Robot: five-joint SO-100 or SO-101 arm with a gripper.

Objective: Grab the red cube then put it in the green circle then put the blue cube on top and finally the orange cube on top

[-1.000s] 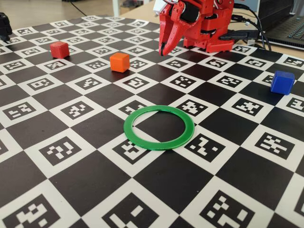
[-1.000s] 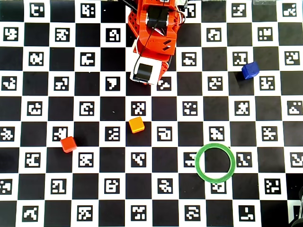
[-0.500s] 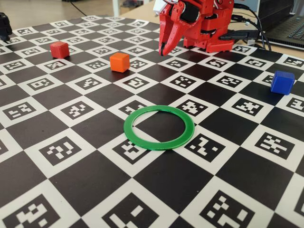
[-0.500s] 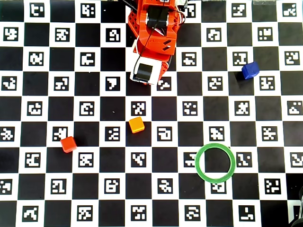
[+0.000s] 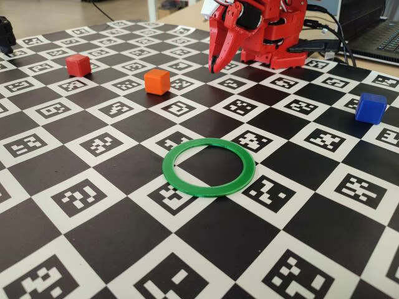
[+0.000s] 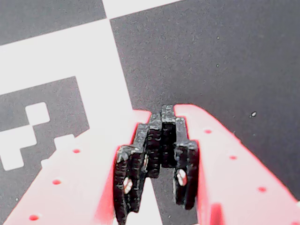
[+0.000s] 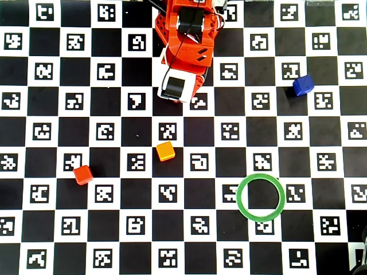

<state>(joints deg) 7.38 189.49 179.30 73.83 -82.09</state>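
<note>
The red cube [image 5: 78,64] [image 7: 83,175] rests on the checkered mat, far left in the fixed view. Right of it, closer to the arm, sits the orange cube [image 5: 156,81] [image 7: 165,151]. At the right side lies the blue cube [image 5: 370,108] [image 7: 302,85]. Flat on the mat, with nothing inside it, is the green circle [image 5: 209,190] [image 7: 239,197]. My gripper [image 5: 214,65] [image 6: 162,111] hangs tip-down beside the arm's base, shut with nothing between its fingers, apart from all three cubes. The wrist view shows only mat under the tips.
The arm's red base [image 5: 280,37] stands at the mat's back edge. Behind it at the back right are cables and a laptop [image 5: 377,34]. A dark object [image 5: 5,32] sits at the far left edge. The mat [image 5: 112,237] carries printed markers.
</note>
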